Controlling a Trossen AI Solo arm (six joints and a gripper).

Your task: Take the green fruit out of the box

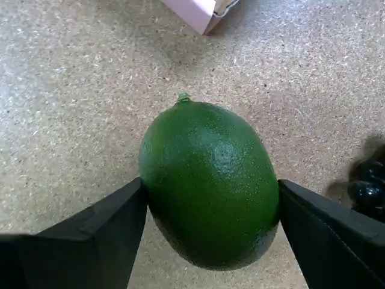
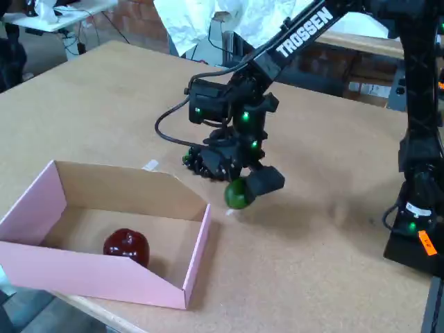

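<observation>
Nearest the fixed view sits the box [image 2: 104, 277], pink outside and brown inside, with only a dark red fruit [image 2: 127, 245] in it. Beyond its right wall the gripper [image 2: 243, 189] pinches the green fruit [image 2: 237, 195] above the table [image 2: 312, 236]. The removal looks done; setting down remains. Glossy, oval and faintly dimpled, it carries a stem nub.

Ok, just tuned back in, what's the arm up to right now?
The black gripper is shut on the glossy green oval fruit and holds it over the speckled tabletop, outside the shallow pink cardboard box. A shiny dark red fruit sits inside the box. A bunch of black grapes lies on the table behind the gripper.
</observation>
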